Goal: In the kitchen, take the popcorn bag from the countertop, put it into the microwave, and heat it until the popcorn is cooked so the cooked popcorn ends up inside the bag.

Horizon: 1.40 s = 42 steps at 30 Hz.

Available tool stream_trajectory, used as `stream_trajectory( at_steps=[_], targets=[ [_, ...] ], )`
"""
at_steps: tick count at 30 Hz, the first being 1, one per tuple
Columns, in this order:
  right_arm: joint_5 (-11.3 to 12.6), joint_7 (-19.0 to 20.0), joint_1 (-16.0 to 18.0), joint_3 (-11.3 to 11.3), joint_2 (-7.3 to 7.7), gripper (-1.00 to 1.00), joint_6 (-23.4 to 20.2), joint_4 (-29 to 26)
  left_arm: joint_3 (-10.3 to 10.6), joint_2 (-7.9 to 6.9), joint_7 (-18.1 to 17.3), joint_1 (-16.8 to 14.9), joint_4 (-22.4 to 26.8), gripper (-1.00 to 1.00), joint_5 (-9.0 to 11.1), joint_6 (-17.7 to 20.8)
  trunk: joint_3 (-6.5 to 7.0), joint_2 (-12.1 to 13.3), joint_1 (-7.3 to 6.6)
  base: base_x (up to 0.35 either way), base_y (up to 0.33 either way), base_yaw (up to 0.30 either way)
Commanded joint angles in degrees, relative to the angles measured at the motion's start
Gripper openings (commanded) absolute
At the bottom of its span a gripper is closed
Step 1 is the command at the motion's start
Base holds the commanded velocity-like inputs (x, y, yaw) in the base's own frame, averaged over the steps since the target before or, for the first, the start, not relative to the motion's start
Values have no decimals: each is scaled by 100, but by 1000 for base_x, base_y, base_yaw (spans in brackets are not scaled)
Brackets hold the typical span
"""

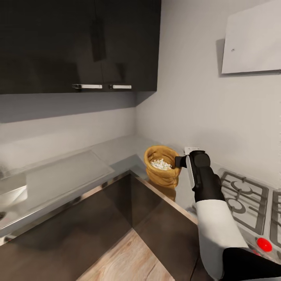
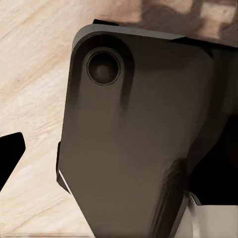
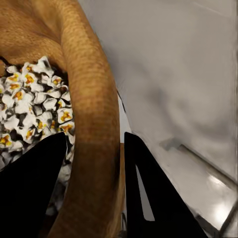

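Observation:
The popcorn bag [image 1: 162,173], a squat tan sack with a rolled rim, stands on the grey countertop [image 1: 66,171] in the inner corner. White popcorn [image 1: 160,164] shows through its mouth. My right gripper [image 1: 180,161] is at the bag's right rim. In the right wrist view the gripper [image 3: 95,144] straddles the bag's rim [image 3: 94,99]: one black finger is inside by the popcorn [image 3: 34,99], the other outside, both pressed against it. One black fingertip [image 2: 10,158] of my left gripper shows above the wooden floor. The microwave is out of view.
A steel gas hob [image 1: 244,199] with a red knob [image 1: 264,244] lies right of the bag, under my right arm. Dark wall cabinets [image 1: 78,43] hang above the counter. Dark base cabinets [image 1: 97,218] and wooden floor [image 1: 128,257] lie below. A steel sink edge [image 1: 11,191] is far left.

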State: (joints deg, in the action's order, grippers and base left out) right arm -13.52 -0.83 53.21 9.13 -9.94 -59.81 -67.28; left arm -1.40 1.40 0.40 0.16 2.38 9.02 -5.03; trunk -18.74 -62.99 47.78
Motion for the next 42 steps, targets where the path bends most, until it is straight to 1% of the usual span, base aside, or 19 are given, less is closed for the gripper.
stream_trajectory(
  at_steps=[1,42],
  targets=[
    [-2,-7,5,9,-6,-100,-19,-4,-9,1,4,2,8,100,30,-7,-6,-5,-3,-344,0,0],
    [17,74,5,31,-6,-100,-19,-5,-10,1,6,2,8,100,48,-7,-6,-5,-3,-347,0,0]
  ],
)
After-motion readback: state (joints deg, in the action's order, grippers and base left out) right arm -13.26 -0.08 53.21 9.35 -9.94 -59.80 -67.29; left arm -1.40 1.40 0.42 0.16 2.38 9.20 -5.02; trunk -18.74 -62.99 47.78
